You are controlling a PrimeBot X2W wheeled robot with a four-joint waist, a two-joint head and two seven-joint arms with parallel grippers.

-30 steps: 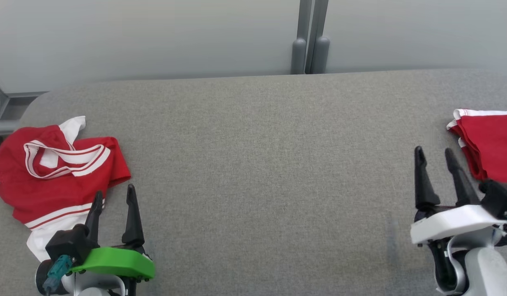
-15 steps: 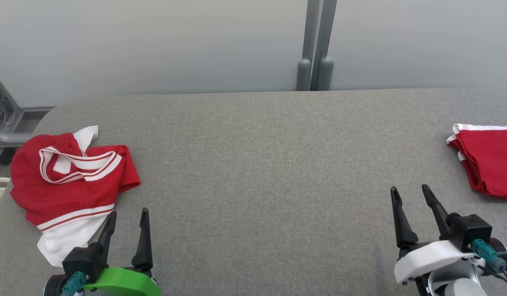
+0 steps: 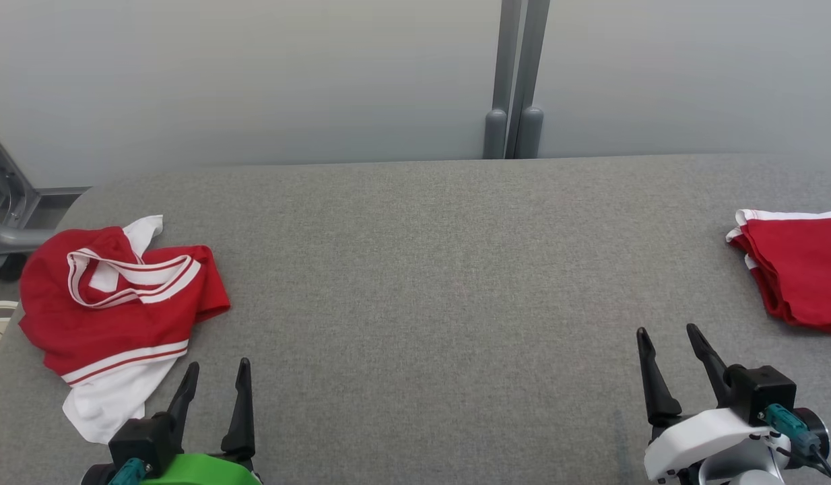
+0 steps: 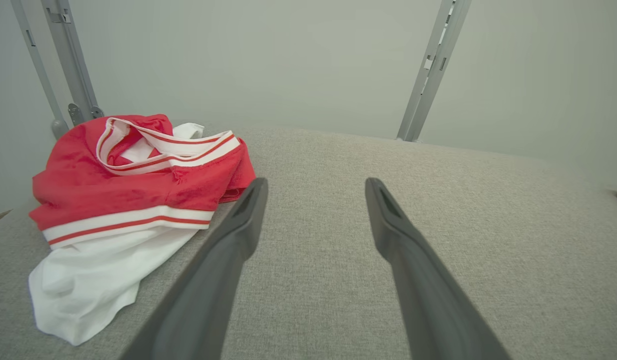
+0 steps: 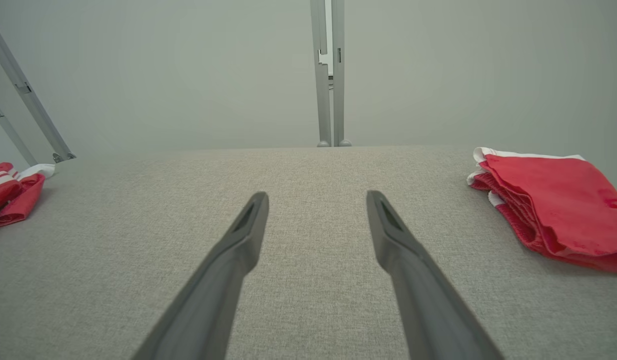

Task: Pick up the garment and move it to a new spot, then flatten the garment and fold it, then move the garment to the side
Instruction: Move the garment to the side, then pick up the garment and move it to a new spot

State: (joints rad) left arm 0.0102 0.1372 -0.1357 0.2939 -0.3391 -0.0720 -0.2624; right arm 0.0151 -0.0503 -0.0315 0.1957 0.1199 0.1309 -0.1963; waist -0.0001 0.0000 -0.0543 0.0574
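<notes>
Both pairs of my long dark fingers stand spread and empty: the left gripper just beside the white hem of the crumpled red-and-white jersey garment at the left end of the grey fabric-covered table, the right gripper near a folded red garment at the right edge. Risk, as I judge it: a shallow pinch on the bunched heap may catch one layer only, so the cloth slips free when I lift.

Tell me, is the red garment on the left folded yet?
Not folded: the left garment lies bunched on the grey table, striped trim twisted on top, white cloth spilling out below.
</notes>
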